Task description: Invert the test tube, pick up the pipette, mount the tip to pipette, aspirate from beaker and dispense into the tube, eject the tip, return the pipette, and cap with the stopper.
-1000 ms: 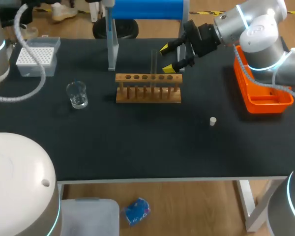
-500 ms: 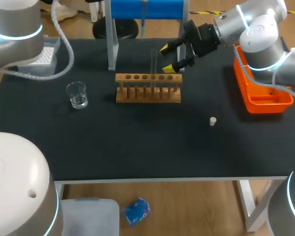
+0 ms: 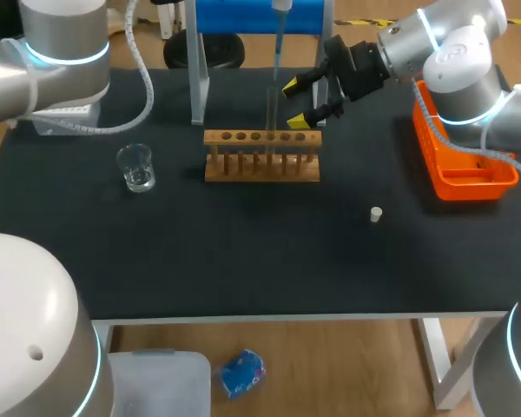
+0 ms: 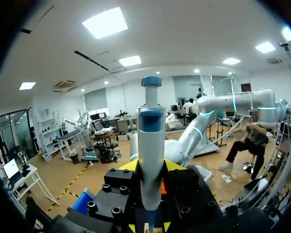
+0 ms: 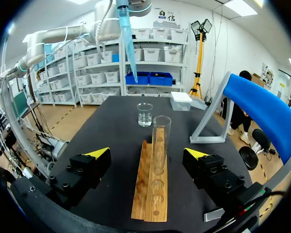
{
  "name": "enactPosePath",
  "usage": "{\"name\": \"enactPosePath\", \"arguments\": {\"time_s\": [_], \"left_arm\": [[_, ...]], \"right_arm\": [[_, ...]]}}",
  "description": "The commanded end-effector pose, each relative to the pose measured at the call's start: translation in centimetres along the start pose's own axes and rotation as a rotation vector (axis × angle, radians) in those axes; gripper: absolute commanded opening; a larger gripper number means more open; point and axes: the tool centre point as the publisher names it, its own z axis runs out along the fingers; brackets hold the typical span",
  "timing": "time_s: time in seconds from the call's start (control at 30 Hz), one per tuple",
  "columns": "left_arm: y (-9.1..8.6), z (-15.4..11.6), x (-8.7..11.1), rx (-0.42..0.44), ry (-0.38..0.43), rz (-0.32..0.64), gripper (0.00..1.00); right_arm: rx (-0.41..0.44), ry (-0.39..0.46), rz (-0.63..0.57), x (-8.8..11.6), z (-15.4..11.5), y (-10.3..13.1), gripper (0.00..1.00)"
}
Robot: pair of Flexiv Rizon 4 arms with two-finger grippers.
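Currently left hand (image 4: 150, 169) is clamped on the pipette (image 4: 151, 131), tip down, hanging above the tube (image 3: 272, 111) and apart from it. Tube stands upright in the rack (image 3: 260, 165). Right hand (image 3: 297, 102) is open, one finger either side of the tube, not touching. Beaker (image 3: 136, 168) sits beside the rack; stopper (image 3: 376, 214) lies on the tabletop (image 3: 243, 252).

my left arm (image 3: 65, 35): silver-grey round casing, glowing cyan ring, pale ribbed hose (image 3: 148, 82) looping off it.
my right arm (image 3: 456, 65): same grey shells, cyan rings, ribbed hose alongside.
right pincer (image 3: 297, 102): black blocks, two yellow-tipped fingers.
left pincer (image 4: 151, 167): black blocks, round screw heads, yellow tips.
white domed joint cap (image 3: 26, 313): cyan band at its edge.
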Motion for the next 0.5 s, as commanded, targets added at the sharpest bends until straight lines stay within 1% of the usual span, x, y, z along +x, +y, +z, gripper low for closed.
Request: {"name": "enactPosePath", "arguments": {"time_s": [0.03,0.5], "left_arm": [[0.6,0.1,-0.9,0.002,0.019,-0.006,0.0],[2.6,0.5,-2.2,0.01,0.018,-0.041,0.0]], "right_arm": [[0.001,0.002,0.0,-0.1,0.0,0.0,1.0],[0.001,0.002,0.0,-0.1,0.0,0.0,1.0]]}}
